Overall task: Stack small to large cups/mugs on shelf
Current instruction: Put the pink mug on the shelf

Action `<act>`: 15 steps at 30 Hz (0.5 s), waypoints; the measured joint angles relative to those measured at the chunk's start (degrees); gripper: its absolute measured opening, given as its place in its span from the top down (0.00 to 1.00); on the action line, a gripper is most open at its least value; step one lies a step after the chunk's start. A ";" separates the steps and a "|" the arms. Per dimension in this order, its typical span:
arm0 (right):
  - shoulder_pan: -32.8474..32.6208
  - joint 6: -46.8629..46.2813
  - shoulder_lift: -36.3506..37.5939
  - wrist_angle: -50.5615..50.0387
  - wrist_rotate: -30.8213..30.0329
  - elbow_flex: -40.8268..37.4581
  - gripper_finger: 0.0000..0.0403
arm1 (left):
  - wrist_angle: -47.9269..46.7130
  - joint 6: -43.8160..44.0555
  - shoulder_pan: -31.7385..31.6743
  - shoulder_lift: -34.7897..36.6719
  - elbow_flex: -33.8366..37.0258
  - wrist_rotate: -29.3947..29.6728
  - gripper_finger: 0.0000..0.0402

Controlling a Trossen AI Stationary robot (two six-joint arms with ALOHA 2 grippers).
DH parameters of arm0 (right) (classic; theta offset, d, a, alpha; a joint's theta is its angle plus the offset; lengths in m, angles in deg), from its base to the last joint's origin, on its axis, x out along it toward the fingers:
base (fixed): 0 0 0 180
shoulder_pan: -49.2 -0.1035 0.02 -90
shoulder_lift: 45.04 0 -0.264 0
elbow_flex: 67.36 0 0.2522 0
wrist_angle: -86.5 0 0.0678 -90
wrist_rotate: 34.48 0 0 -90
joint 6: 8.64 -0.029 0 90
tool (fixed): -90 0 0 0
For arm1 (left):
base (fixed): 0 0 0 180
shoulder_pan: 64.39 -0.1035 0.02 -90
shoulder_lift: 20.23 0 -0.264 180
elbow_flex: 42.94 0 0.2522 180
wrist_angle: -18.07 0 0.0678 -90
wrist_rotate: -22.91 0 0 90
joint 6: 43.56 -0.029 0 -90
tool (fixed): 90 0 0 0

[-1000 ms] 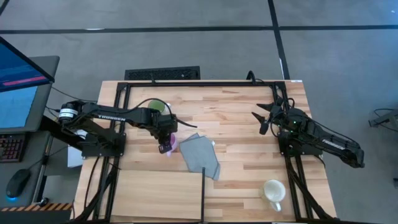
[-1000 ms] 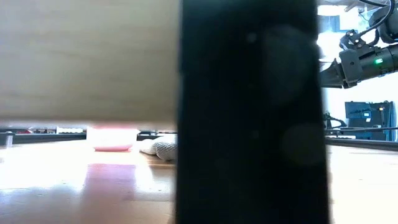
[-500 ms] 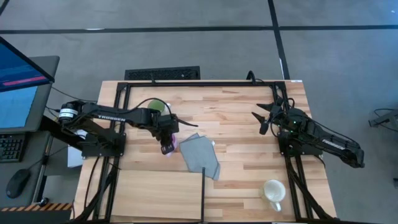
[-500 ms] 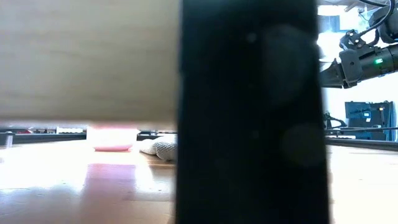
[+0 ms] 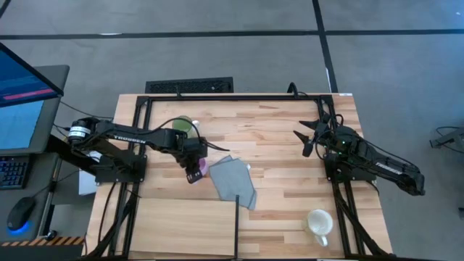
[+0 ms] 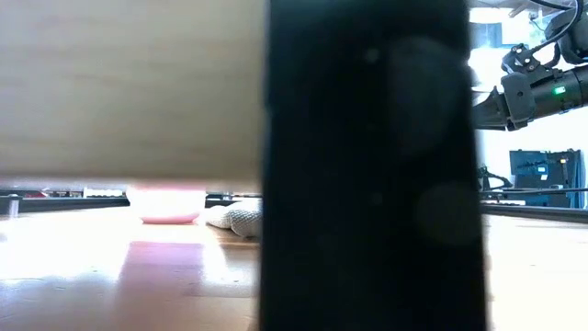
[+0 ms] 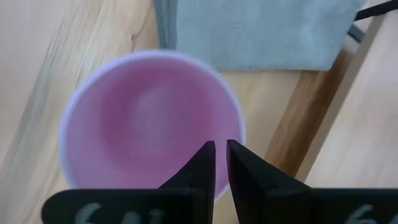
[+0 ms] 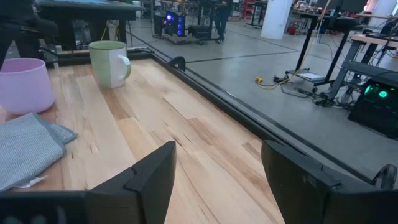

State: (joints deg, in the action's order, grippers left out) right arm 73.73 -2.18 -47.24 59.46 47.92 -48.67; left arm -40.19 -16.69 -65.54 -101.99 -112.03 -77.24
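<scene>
The light purple mug (image 5: 203,167) stands on the striped tabletop next to the grey cloth (image 5: 233,181). It also shows in the left wrist view (image 7: 149,124) and the low view (image 6: 165,204). My left gripper (image 5: 192,175) is over it, shut above its rim. The green mug (image 5: 185,125) stands upright behind my left arm. The cream-white mug (image 5: 317,222) stands near the table's front right. The pale shelf board (image 5: 181,225) lies at the front left. My right gripper (image 5: 304,141) waits open and empty at the right side. My left gripper holds nothing, both closed fingertips above the purple mug near its rim. The fingers come from above, pointing down. The mug is upright, and in the low view its base seems to be on the table.
The shelf's black frame rails (image 5: 238,225) and a black post (image 6: 367,165) stand at the table's front; the board's underside (image 6: 129,83) fills the low view's upper left. The cloth lies just right of the purple mug. Bare tabletop (image 5: 275,138) lies between the two arms.
My left arm has shifted a little toward the table's near edge above the purple mug, so the green mug behind it shows more. The purple mug stays where it was.
</scene>
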 joint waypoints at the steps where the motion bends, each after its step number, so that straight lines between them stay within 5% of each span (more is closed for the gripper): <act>1: 0.00 0.00 0.00 0.00 0.00 0.00 0.35 | -0.68 0.66 0.00 0.00 0.00 0.00 0.93; 15: 0.00 -0.02 -0.01 0.00 0.00 0.00 0.35 | -4.66 3.22 0.02 0.00 0.00 -0.04 0.93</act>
State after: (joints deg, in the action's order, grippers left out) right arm 73.73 -2.21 -47.25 59.46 47.92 -48.67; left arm -44.85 -13.47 -65.52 -101.99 -112.03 -77.28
